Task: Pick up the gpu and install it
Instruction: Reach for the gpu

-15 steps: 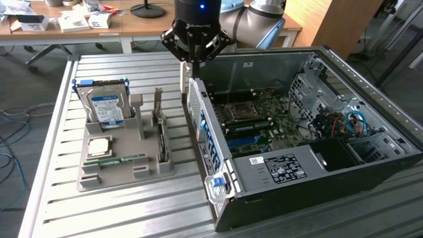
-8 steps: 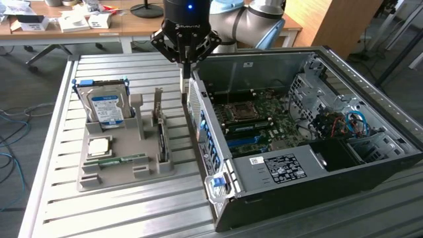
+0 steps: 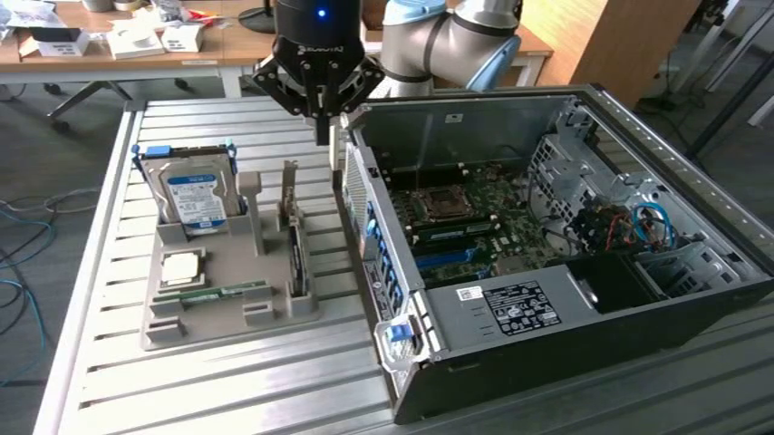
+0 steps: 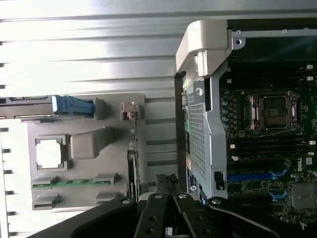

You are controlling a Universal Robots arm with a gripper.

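On the slatted metal table, a grey holder tray lies beside an open computer case, the tray on the exterior view's left. The gpu stands on edge in the tray slot nearest the case, its metal bracket end pointing up and away from the camera. In the wrist view the card appears edge-on as a thin dark strip. A hard drive with a blue label stands upright in the tray, and a square processor lies flat and a green memory stick stands on edge in its near compartments. The gripper hangs above the gap between tray and case wall, near the gpu's bracket end but apart from it. Its fingers are pressed together with nothing between them. The motherboard is exposed inside the case.
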